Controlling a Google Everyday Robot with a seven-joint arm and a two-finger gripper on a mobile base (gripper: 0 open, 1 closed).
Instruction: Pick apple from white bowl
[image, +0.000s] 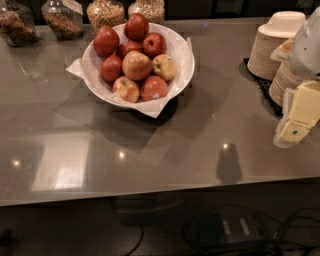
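The white bowl (183, 75) stands at the back left of the grey counter, lined with white paper whose corners stick out over the rim. It holds several apples. The apple (136, 65), the biggest one, pale yellow with a red-orange blush, lies on top in the middle of the pile. A smaller yellow-green apple (165, 66) lies to its right, and dark-red apples lie around it. My gripper (297, 117), pale yellow under a white arm, hangs at the right edge of the view, far to the right of the bowl and holding nothing that I can see.
Stacks of beige disposable bowls (272, 42) stand on a dark mat at the back right, just behind my gripper. Several glass jars of grain and cereal (105, 12) line the back edge. The counter's front edge (150, 192) runs below, with cables on the floor.
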